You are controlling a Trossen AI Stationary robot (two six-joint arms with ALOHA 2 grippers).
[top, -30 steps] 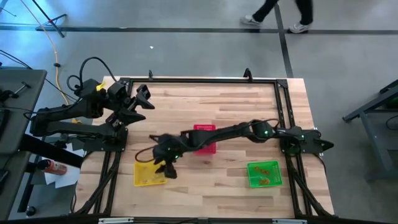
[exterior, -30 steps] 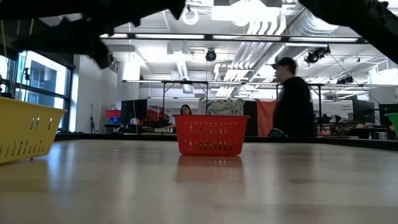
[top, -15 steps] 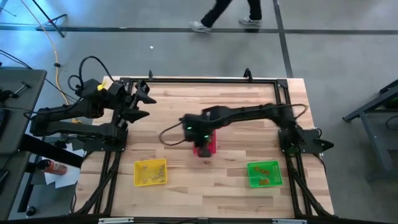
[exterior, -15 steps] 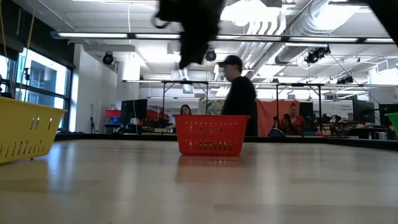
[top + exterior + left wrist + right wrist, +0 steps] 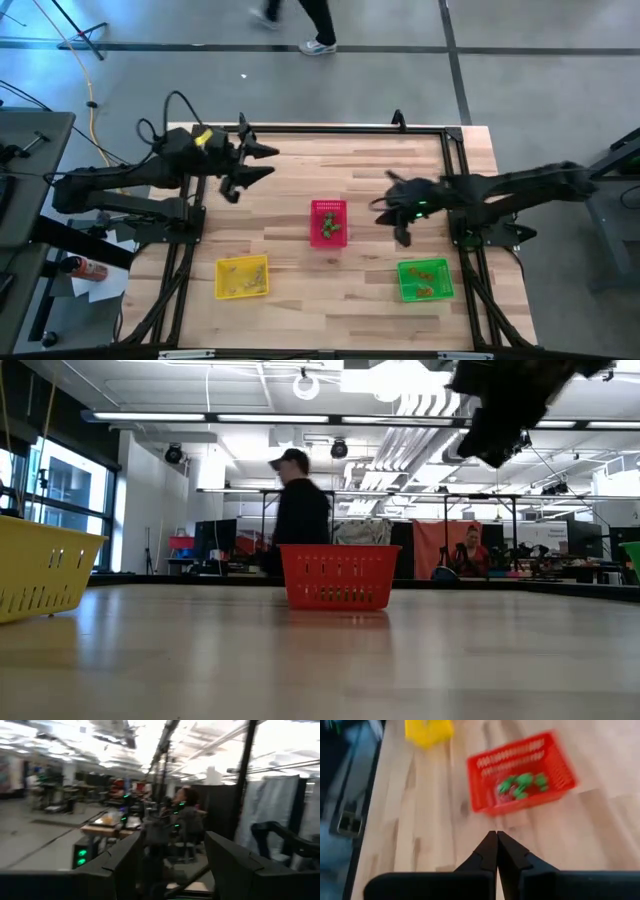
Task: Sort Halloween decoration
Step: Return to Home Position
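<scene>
Across the wooden surface [image 5: 300, 180], bare planks lie between three mesh baskets; no loose piece shows on it from above. Right arm [image 5: 520, 185]: a second ago stretched clear over to the yellow basket [image 5: 242, 277], half a second ago above the red basket [image 5: 329, 222], now pulled back toward its own side. It hangs between the red basket and its base, off the far side of the green basket [image 5: 425, 279]. Left arm [image 5: 120, 180]: at the far left corner, swung a little further over the surface edge than before, nothing near it. Person [image 5: 300, 18] crossing the floor beyond the surface, moved along since. Right gripper [image 5: 496, 836]: fingers pressed together, nothing between them, aimed back at the red basket. Left gripper [image 5: 268, 162]: fingers apart, empty, pointing out level into the room. Trinkets, all in baskets: green trinkets [image 5: 522, 784] heaped in the red basket, orange trinkets [image 5: 428, 281] in the green basket. Yellowish trinkets [image 5: 240, 284] show as pale specks in the yellow basket, too small to tell further. Reading: the drop at the yellow basket is over and the right arm is withdrawing empty. With nothing left on the planks, sorting looks finished and only parking both arms remains. Low risk: the retreat path looks clear of all three baskets.
</scene>
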